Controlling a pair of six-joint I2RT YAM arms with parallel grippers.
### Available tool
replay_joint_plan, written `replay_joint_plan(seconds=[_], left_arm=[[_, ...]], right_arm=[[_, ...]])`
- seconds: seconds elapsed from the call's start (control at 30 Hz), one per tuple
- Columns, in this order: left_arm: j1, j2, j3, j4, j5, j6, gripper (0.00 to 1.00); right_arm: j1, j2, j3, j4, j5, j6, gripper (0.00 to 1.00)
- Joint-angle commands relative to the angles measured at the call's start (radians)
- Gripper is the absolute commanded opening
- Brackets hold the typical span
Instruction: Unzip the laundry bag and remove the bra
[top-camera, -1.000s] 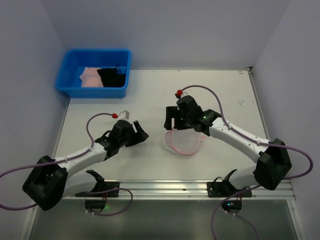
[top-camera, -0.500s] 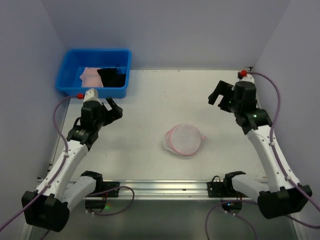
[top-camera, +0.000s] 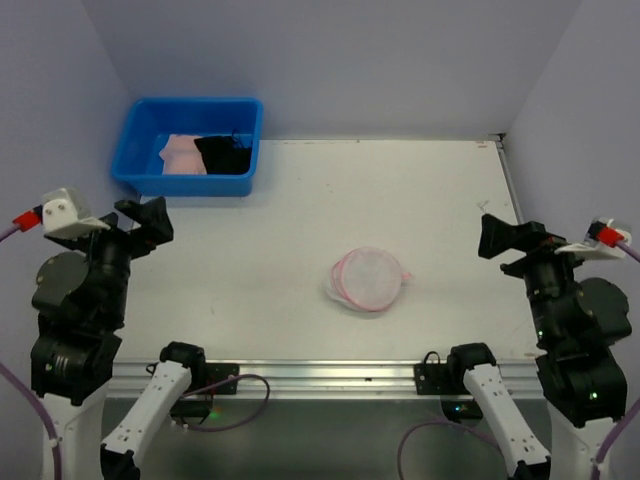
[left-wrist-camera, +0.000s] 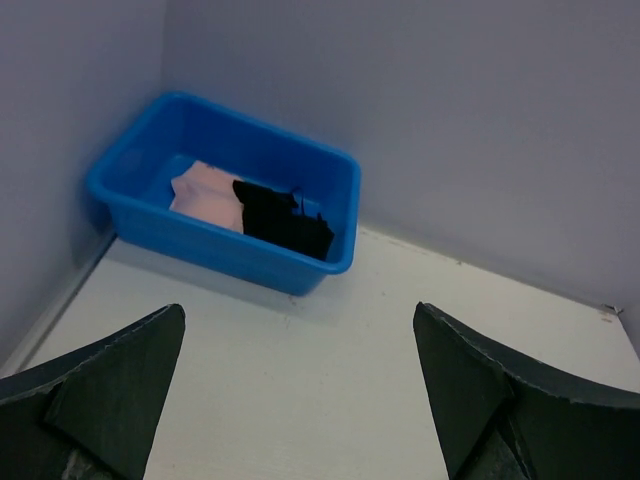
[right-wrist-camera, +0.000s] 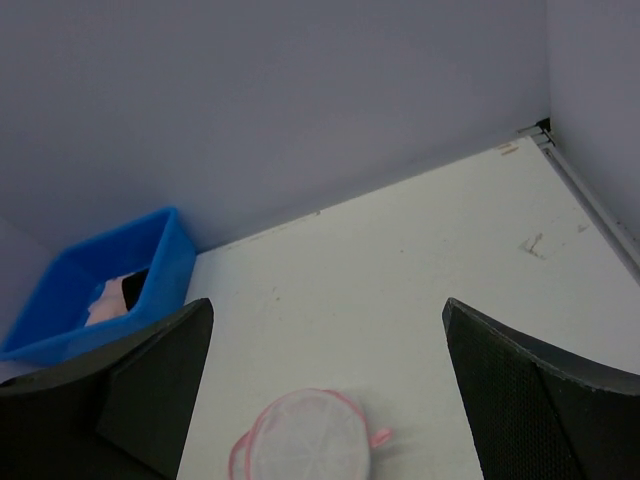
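Both arms have drawn back off the surface (top-camera: 300, 215) to its near corners, the left pincer (top-camera: 145, 213) and right pincer (top-camera: 510, 240) spread wide and empty. The blue tub (top-camera: 185, 184) in the far left corner holds garments (top-camera: 222, 155). The laundry bag (top-camera: 368, 278) lies flat near the middle, untouched; the job looks finished.

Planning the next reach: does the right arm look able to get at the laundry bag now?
Probably yes: the laundry bag lies alone on the table, nothing between it and the open right end effector.
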Motion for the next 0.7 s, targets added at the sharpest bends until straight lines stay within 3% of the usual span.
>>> replay_joint_plan(seconds=[0.0,0.3,0.67], left_arm=[[0.005,-0.068,0.067,-0.11,-0.057,0.093,1.0],[-0.001,-0.197,0.046,-0.167,-0.121,0.042,1.0],[-0.018,-0.225,-0.003,-0.162,-0.117,0.03,1.0]], right_arm=[[-0.003,-0.071,0.035,-0.052,0.03,-0.084,0.99],[0.016,-0.244,-0.002,-0.002,0.0,-0.13,0.99],[0.027,-0.261,-0.025,0.007,-0.046,-0.148,0.99]])
